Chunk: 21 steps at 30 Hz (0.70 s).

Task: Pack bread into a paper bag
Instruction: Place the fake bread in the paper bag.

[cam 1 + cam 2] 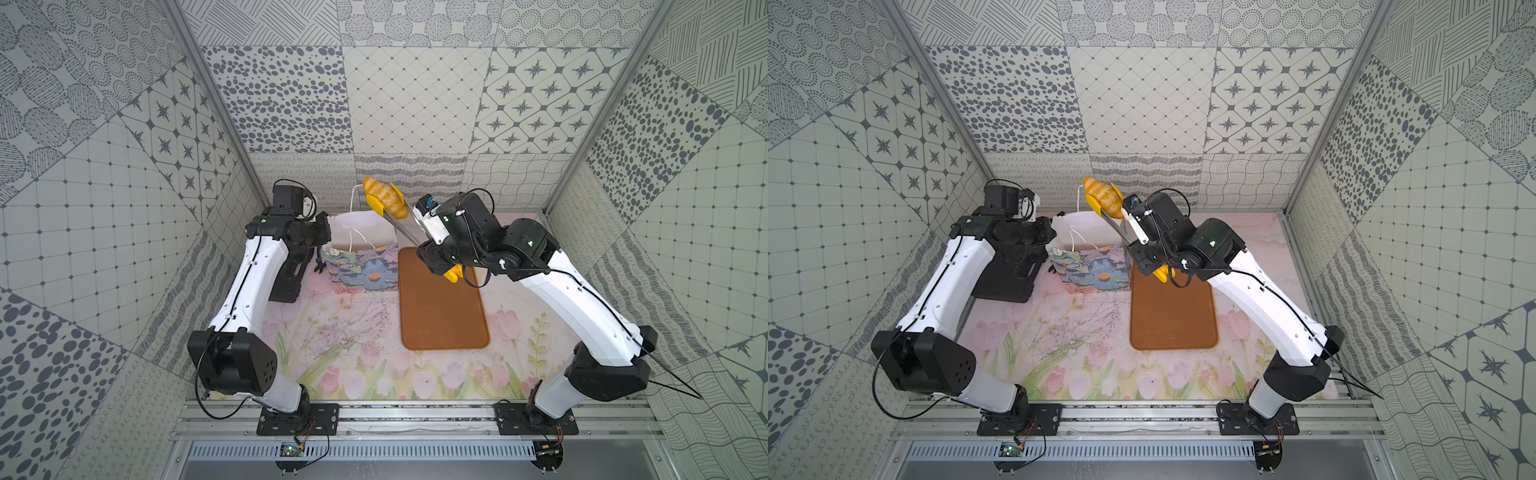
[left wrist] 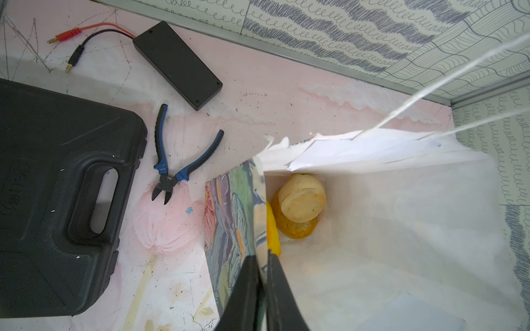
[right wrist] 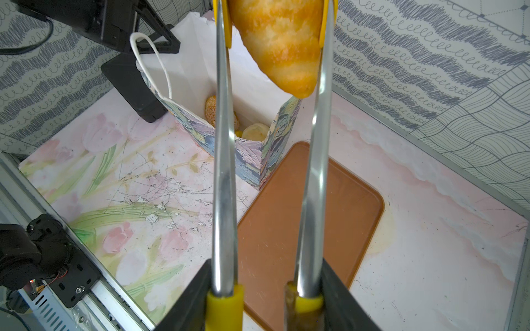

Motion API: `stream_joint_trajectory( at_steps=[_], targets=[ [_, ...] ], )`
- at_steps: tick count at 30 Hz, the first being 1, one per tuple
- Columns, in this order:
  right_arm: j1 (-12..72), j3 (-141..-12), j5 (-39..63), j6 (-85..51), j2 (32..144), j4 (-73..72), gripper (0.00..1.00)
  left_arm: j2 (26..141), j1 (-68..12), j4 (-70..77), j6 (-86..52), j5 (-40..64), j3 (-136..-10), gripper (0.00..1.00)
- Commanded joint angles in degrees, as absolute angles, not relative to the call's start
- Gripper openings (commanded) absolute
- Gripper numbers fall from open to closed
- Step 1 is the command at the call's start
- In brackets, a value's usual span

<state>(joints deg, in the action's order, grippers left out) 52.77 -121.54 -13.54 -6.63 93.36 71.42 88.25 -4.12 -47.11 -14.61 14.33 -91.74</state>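
At the left centre of both top views a black case [image 1: 286, 276] lies on the flowered counter [image 1: 353, 353], partly under the left arm. The left wrist view shows blue-handled cutters [image 2: 172, 169] lying just beside the case, handles spread, and a flat black box [image 2: 177, 64] with red and black leads near them, touching neither. The left claw [image 2: 262, 275] is pressed together on the bag's [image 1: 361, 272] side wall at the rim, one finger outside on the flower print and one inside. The bag stands upright at the centre of the top views, mouth open, one white cord handle sticking up at the back. Inside it, at the bottom, a pale bun [image 2: 302, 197] rests on a golden one, with a sliver of yellow against the wall next to them. Just above the bag in the frame, a striped croissant [image 1: 384, 197] hangs in the air, gripped between the yellow tips of the tongs [image 1: 401, 228], outside the bag. The steel tong arms slant down and right to the right claw [image 3: 265, 286], which is clamped on their yellow handle ends. Right of the bag, touching its corner, lies a bare brown tray [image 1: 442, 307].
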Motion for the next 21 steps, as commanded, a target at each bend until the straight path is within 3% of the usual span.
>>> stream_joint_trajectory(
  at_steps=[1,21],
  targets=[
    [53.4,-124.4,-13.6,-5.7,94.3,66.9,0.54,87.5,-4.2,-47.2,-13.8,13.6,-91.7,0.12],
    [54.6,-124.2,-11.6,-5.1,98.4,65.6,0.54,87.8,-4.2,-47.0,-13.9,13.7,-91.7,0.12]
  ],
)
